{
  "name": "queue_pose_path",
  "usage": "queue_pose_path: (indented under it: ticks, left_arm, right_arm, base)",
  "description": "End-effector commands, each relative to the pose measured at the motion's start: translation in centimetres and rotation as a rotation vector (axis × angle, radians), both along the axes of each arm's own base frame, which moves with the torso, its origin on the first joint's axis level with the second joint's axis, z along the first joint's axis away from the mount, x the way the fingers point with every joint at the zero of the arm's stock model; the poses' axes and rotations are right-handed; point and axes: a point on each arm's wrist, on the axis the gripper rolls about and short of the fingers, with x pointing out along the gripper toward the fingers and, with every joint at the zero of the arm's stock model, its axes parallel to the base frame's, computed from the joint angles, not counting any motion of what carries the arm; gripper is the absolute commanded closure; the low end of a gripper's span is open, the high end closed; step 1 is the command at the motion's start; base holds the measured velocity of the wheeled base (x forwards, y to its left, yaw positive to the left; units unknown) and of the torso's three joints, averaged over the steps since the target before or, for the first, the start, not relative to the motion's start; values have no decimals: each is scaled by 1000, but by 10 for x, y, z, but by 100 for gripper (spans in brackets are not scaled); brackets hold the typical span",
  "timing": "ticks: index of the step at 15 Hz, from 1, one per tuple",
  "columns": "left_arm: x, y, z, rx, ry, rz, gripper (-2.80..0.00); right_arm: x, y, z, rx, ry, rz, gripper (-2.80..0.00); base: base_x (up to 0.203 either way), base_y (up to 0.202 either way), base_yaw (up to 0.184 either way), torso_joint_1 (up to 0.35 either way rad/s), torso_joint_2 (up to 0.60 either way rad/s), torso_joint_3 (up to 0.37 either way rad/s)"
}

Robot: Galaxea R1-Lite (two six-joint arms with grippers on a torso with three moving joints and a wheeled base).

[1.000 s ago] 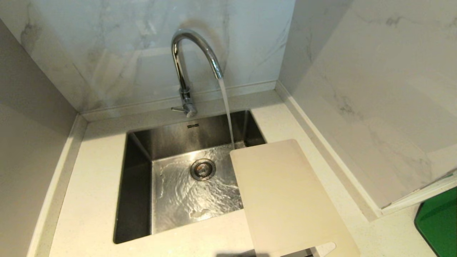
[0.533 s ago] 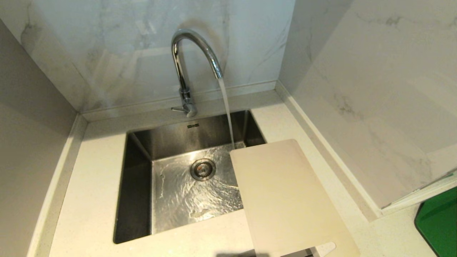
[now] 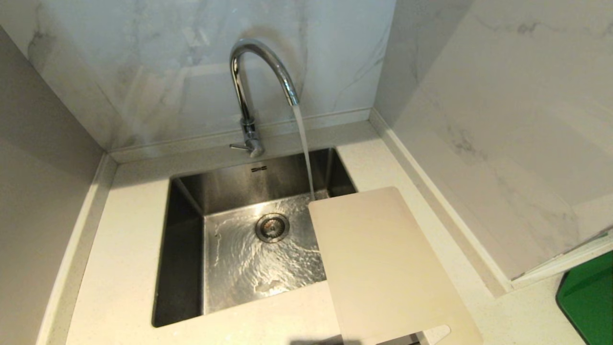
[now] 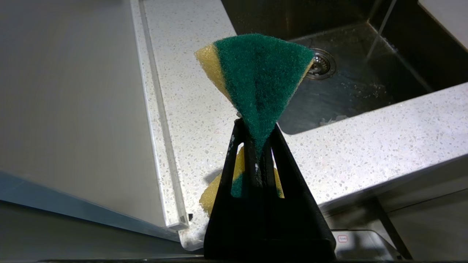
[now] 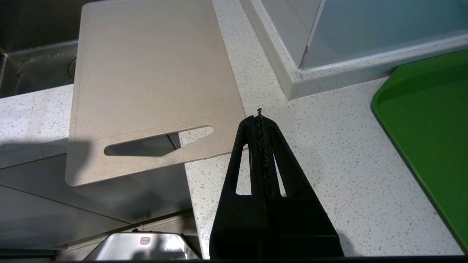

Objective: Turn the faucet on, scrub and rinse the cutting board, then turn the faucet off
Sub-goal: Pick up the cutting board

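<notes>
Cream-white plastic, flat and rectangular with rounded corners, the cutting board [image 3: 383, 268] lies on the right side of the speckled white stone counter [image 3: 119, 268]; its far left corner hangs over the steel sink [image 3: 184, 249], and its near end with the slot handle reaches past the counter's front edge, as you see in the right wrist view. This overhang is your first risk: I judge that a push from the side or a press on the near end could tip the board off the counter or slide it down into the basin. The tall chrome gooseneck faucet [image 3: 254, 72] is already running, and the stream of water [image 3: 304, 148] falls just beside the board's far corner, so when you move the board under it the water may splash onto the counter and make the plastic slippery. The left gripper [image 4: 257, 146] is clamped on a yellow sponge with a green scouring face [image 4: 259, 76], held over the counter to the left of the sink. Only a narrow part of the sponge is between the jaws, so I think hard scrubbing could pull it out. The right gripper [image 5: 259, 120] has its jaws pressed together with nothing in them, above the counter just beside the board's near right corner; you must part them before you can take the board. The sink holds only a thin sheet of moving water around the round drain [image 3: 272, 226]. At the far right a bright green tray [image 3: 586, 302] lies on the counter, well apart from the work.
</notes>
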Motion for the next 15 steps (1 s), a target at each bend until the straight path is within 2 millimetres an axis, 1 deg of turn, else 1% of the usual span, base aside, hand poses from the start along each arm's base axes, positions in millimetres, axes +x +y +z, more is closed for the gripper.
queue_pose_path:
  ticks: [1,15]
  left_arm:
    - [0,0,-1,-9,2,3,0]
    - [0,0,0,-37,1,10,0]
  right_arm:
    - [0,0,0,0,0,1,0]
    - [0,0,0,0,0,1,0]
  base:
    - [0,0,0,0,0,0]
    - [0,0,0,0,0,0]
